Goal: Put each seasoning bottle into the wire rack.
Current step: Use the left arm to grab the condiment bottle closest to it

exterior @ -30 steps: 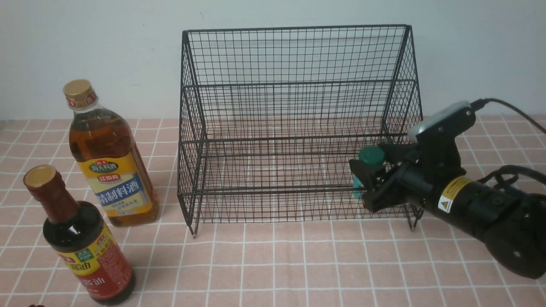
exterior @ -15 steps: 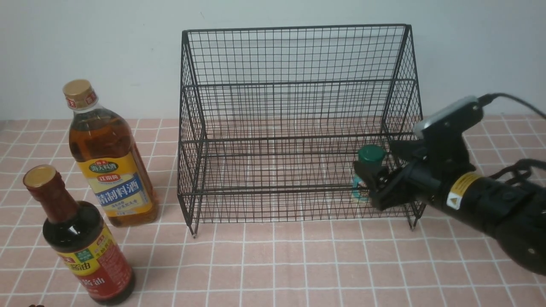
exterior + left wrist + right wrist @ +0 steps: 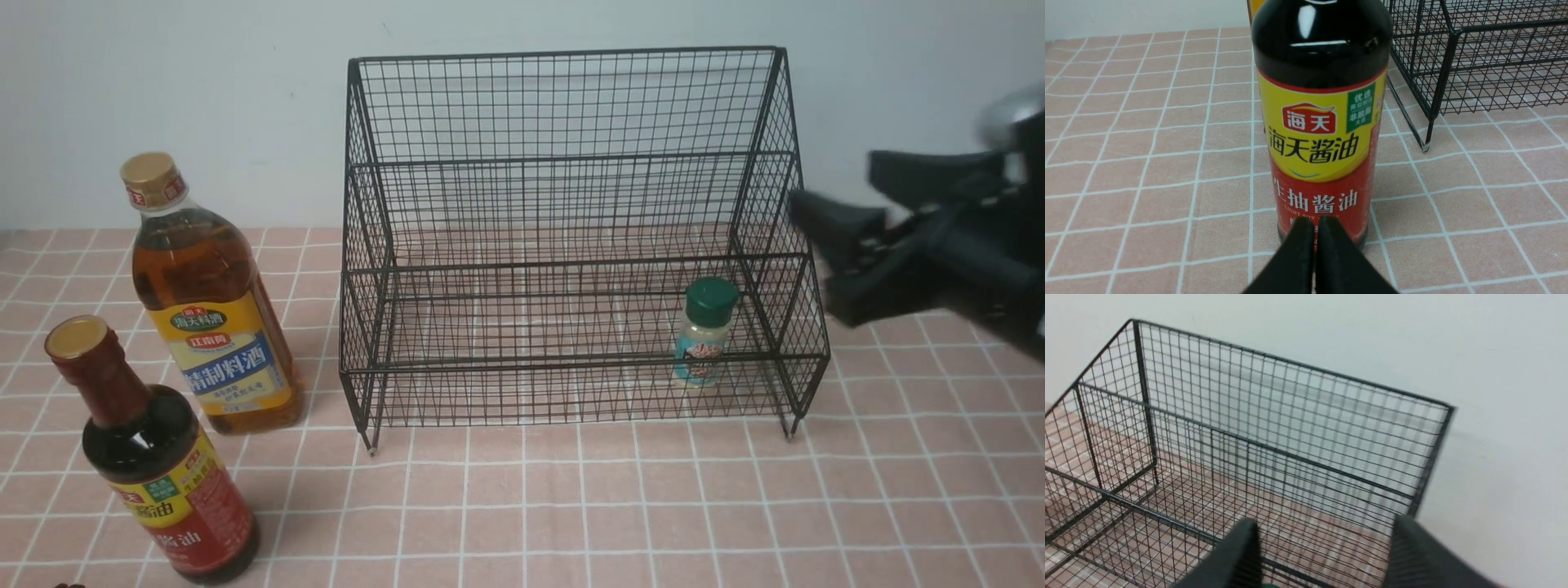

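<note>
bright, even light with soft shadows; glare on the soy-sauce bottle (image 3: 1323,122), right claw (image 3: 833,184) motion-blurred.

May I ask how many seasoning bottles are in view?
3. The green-capped shaker jar stands in the lower tier of the black wire rack, right end; the tall amber bottle and dark soy-sauce bottle stand left of it.

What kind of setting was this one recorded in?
Probably a staged kitchen-counter setup rather than a working kitchen: a pink tile-patterned surface against a bare pale wall, with a black wire rack and a soy-sauce bottle set out on it.
</note>
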Controlling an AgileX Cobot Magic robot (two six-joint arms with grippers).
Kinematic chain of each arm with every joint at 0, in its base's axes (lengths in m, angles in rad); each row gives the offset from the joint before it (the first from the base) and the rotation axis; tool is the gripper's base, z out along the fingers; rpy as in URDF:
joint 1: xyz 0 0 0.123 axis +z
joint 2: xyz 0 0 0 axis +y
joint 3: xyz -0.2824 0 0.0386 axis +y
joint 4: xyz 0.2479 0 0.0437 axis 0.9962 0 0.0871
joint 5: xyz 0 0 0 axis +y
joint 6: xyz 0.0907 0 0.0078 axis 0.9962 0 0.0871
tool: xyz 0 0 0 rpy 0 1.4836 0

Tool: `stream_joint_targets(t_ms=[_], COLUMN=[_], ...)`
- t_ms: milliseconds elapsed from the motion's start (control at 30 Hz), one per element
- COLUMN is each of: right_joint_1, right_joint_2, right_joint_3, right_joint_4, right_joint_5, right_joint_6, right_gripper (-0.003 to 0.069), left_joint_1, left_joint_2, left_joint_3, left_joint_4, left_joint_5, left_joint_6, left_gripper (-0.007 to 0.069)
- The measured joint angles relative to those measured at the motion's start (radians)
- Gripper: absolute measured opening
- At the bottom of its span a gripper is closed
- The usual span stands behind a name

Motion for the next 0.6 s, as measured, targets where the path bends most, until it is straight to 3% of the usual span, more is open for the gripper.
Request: stream_joint_targets(t_ms=[33, 167, 200, 400, 600], right_joint_1=[0.000, 0.000, 0.000, 0.000, 0.000], right_joint_2=[-0.024, -0.280, -0.344, -0.671, -0.821], right_joint_3=[0.000, 0.001, 0.002, 0.002, 0.002], right_joint_4=[0.000, 0.007, 0.007, -0.002, 0.001], right_joint_5=[0.025, 0.283, 0.344, 0.627, 0.720], right_joint_6=[0.003, 0.043, 0.056, 0.153, 0.170], right_gripper=[0.0313, 0.0048, 0.0022, -0.0012, -0.0013], left_joint_1=[0.000, 0.000, 0.000, 0.000, 0.000], left_joint_2=[0.000, 0.000, 0.000, 0.000, 0.000], left_joint_3=[0.000, 0.000, 0.000, 0.000, 0.000], left_joint_4=[0.000, 0.000, 0.000, 0.000, 0.000], left_joint_5=[0.000, 0.000, 0.000, 0.000, 0.000], left_joint_6=[0.000, 0.000, 0.000, 0.000, 0.000], left_gripper=[-0.0007, -0.0007, -0.0007, -0.0007, -0.0007])
